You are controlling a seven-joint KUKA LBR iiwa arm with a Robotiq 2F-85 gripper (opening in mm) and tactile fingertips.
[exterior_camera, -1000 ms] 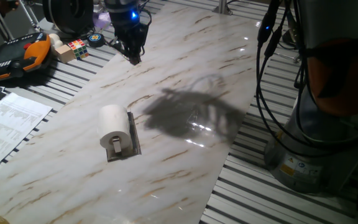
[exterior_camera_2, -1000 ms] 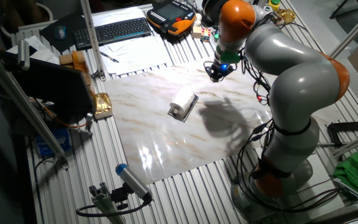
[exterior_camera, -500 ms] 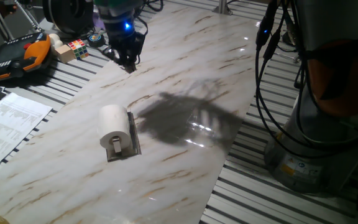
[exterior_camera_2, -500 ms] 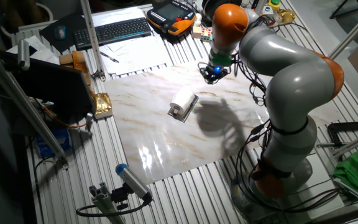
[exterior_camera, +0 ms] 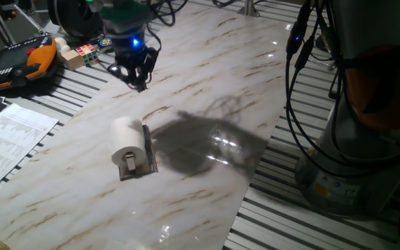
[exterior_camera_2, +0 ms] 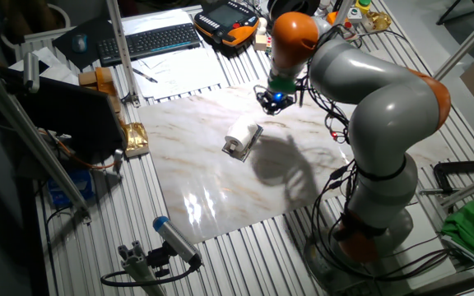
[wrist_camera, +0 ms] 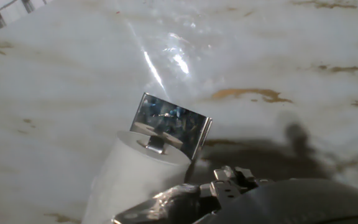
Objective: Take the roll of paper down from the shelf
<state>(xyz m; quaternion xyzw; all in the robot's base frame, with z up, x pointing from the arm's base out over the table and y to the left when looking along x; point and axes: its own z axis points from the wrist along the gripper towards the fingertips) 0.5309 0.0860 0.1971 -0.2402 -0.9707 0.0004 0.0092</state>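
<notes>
**Claw above the tabletop, roll on its shelf**

One fixed view: the claw (exterior_camera: 137,78) hangs above the marbled tabletop (exterior_camera: 207,76), fingers pointing down, with a blue light glowing on the body above it. Its tips look close together, but whether it is closed cannot be told here. Nearer the camera than the claw, apart from it, the roll of paper (exterior_camera: 128,139) lies on its side against the shelf (exterior_camera: 146,155), a dark plate with a silvery bracket at the near end. A dark shadow spreads across the tabletop to the right of the roll.

The other fixed view: the claw (exterior_camera_2: 273,99) is at the end of the grey and orange arm (exterior_camera_2: 360,90). The roll of paper (exterior_camera_2: 239,131) and the shelf (exterior_camera_2: 249,140) lie below and left of it, not touching it.

Hand view: the roll of paper (wrist_camera: 135,171) sits low in the picture with the shiny plate of the shelf (wrist_camera: 168,123) at its far end. The claw's fingers are not clearly seen.
</notes>
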